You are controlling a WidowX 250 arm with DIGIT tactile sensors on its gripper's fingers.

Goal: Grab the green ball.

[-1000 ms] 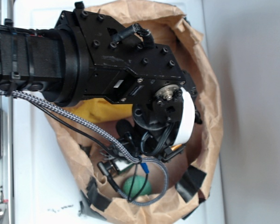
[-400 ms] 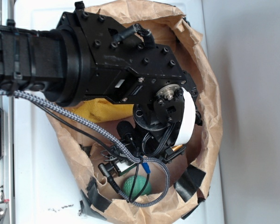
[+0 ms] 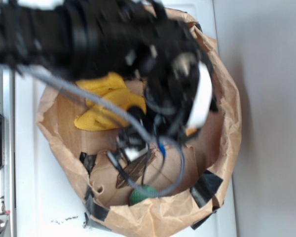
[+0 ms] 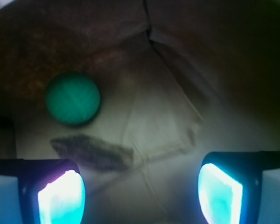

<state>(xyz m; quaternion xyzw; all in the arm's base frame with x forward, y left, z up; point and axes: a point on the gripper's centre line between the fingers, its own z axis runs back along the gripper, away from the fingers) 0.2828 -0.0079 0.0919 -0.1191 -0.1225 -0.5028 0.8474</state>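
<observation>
- The green ball (image 4: pixel 73 98) lies on the floor of the paper bag (image 3: pixel 226 123), near its wall, ahead and left of the gripper (image 4: pixel 140 193).
- The fingers (image 4: pixel 61 196) are spread wide with nothing between them.
- The ball looks light and slightly textured, likely to roll; best pinched across its middle.
- Since a second ago the arm has swung up the exterior view, uncovering more of the yellow cloth (image 3: pixel 106 106); the ball has stayed put.

Small green ball (image 4: pixel 73 98) on brown paper

This looks like a lab test rig. A crumpled brown paper bag (image 3: pixel 222 123) patched with black tape (image 3: pixel 205 186) sits on a plain white table (image 3: pixel 24 173). A metal rail (image 3: pixel 2 148) runs along the table's edge.
</observation>
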